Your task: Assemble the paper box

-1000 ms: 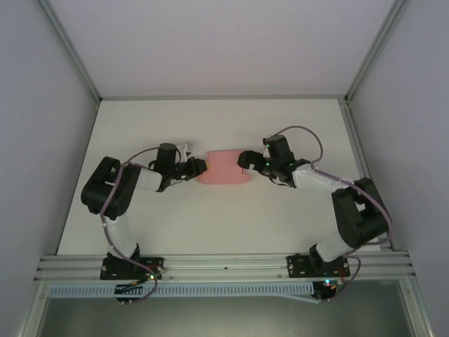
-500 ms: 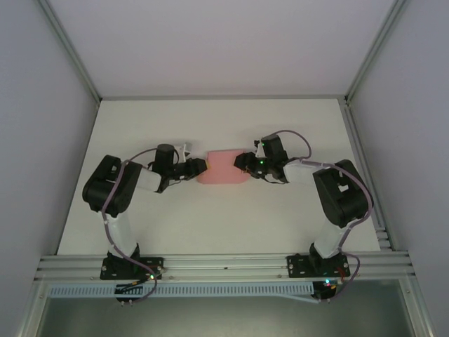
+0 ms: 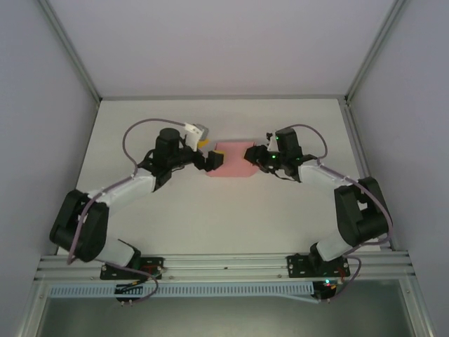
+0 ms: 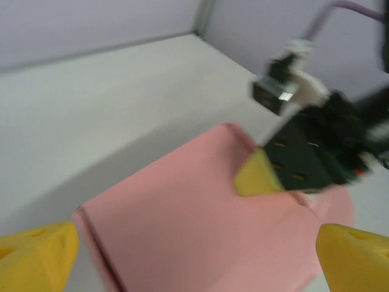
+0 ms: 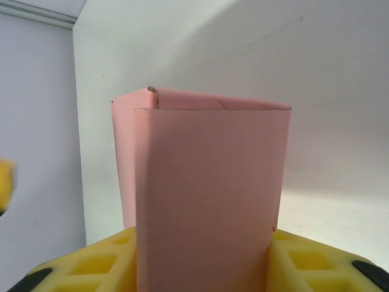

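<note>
Paper box [image 3: 231, 165] sits mid-bench [image 3: 210, 225], partly formed, between both hands. Right hand [image 3: 250, 156] is clamped across the thickness of one pink end. Left hand [image 3: 212, 160] has its fingers spread wide at the opposite end, gripping nothing. Thin card (likely light, creases easily): pinch gently near the folds, not mid-panel.

You're looking at a plain pink paper box [image 3: 231, 163] on a white worktop [image 3: 210, 217], the same pink on every face you can see. Your arms [image 3: 123, 189] are black and white, their pads [image 5: 100, 267] yellow, their cables [image 3: 128, 137] lilac.
</note>
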`<state>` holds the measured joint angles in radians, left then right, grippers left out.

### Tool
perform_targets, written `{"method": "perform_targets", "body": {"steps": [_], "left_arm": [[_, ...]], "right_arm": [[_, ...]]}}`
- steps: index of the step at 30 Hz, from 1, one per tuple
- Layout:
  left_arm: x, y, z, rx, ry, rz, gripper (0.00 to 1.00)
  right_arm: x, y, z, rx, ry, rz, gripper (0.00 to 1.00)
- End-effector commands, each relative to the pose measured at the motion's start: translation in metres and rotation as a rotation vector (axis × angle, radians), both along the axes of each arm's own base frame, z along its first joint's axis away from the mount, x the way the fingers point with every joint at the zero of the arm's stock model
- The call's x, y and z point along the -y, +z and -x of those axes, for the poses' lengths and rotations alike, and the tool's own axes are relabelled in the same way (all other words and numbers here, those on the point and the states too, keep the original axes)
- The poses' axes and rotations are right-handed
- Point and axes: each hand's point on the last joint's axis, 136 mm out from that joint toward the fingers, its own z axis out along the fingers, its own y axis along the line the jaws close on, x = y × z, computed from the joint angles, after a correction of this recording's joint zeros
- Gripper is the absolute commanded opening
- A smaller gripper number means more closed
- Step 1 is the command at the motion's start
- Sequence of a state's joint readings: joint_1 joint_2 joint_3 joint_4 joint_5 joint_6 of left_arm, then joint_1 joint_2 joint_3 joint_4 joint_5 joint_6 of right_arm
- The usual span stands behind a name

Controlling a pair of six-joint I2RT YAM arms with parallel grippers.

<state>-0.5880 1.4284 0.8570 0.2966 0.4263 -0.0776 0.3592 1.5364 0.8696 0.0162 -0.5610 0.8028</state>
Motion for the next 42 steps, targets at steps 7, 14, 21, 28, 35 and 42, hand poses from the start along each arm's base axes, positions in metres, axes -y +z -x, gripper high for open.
{"method": "perform_targets", "body": {"steps": [7,14,21,28,35,42], "left_arm": [[0.034,-0.034,0.048,0.411,-0.188,-0.666,1.00],[0.047,-0.053,0.062,0.430,-0.240,-0.776,1.00],[0.052,-0.062,0.052,0.438,-0.129,-0.651,1.00],[0.085,-0.057,0.027,0.402,-0.004,-0.458,1.00],[0.099,-0.051,0.015,0.386,0.061,-0.326,1.00],[0.099,-0.066,0.009,0.462,0.083,-0.323,0.88]], "right_arm": [[0.017,0.061,0.032,-0.166,0.031,-0.080,0.51],[0.031,0.070,0.043,-0.214,0.007,-0.035,0.41],[0.040,0.049,0.041,-0.235,-0.004,0.052,0.46],[0.040,0.042,0.028,-0.207,-0.045,0.033,0.46],[0.039,0.028,0.021,-0.213,-0.078,0.022,0.45],[0.037,0.030,0.019,-0.202,-0.098,-0.018,0.45]]}}
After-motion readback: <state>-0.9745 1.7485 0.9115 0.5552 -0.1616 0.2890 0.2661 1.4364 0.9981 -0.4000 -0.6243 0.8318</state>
